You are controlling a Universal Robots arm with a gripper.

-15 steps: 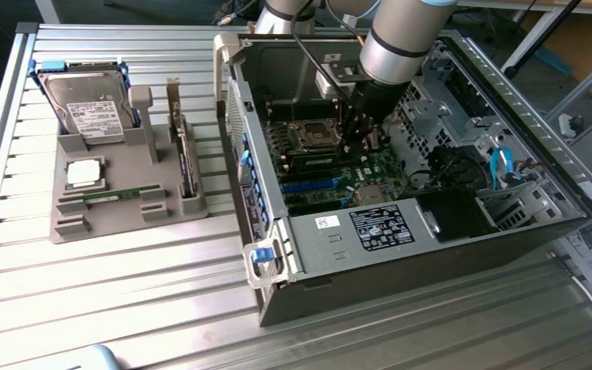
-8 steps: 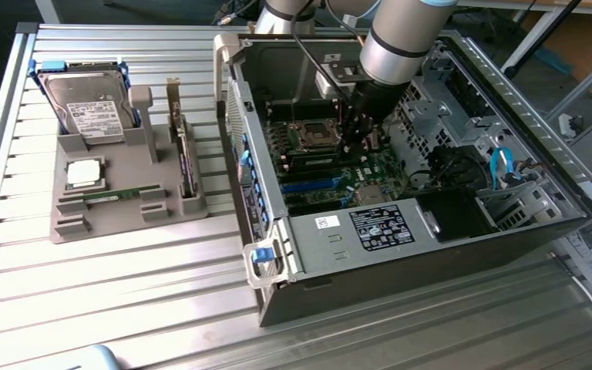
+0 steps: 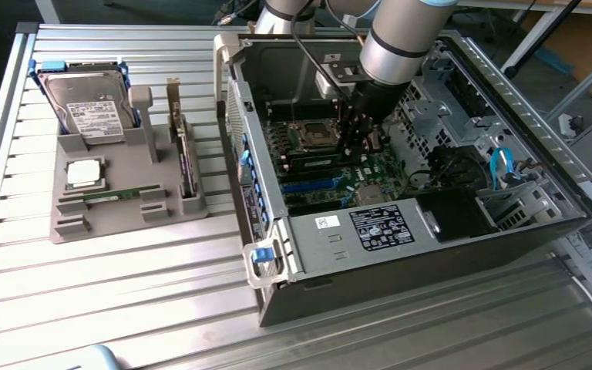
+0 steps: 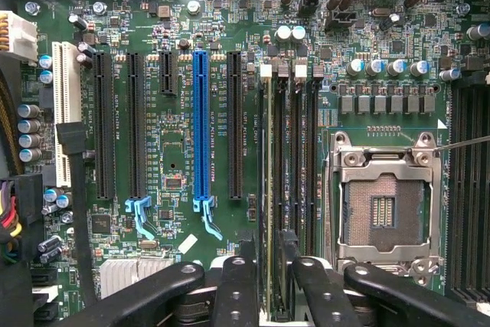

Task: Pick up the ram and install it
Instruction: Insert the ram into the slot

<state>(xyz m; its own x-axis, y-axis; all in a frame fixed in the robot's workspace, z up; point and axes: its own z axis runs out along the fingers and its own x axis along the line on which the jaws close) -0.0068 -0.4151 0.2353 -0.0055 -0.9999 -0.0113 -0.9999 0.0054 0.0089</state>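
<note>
while the arm reaches down into the open computer case (image 3: 307,262) in the exterior view, its gripper (image 3: 362,146) hangs just beside the processor socket (image 3: 311,135), on the exterior view's right of it. it sits low over the board because that is where the memory slots lie. well away from the socket, outside the case on the exterior view's left, a grey tray (image 3: 70,223) keeps the parts in moulded seats so each can be lifted cleanly: a hard drive (image 3: 89,108), a silver processor (image 3: 83,173), an upright expansion card (image 3: 183,154) and a second ram stick (image 3: 121,194) standing on edge in its groove.

from the wrist view, the ram (image 4: 269,151) stands on edge in a slot near the socket (image 4: 383,212), between it and the blue slot (image 4: 200,124), parallel with the slots alongside. it looks seated, though i cannot tell whether the end latches have caught. the claw's fingers (image 4: 243,289) sit one on each side of the stick, parted, with what looks like a sliver of gap either side. i judge it straddles the stick rather than clamps it.
</note>
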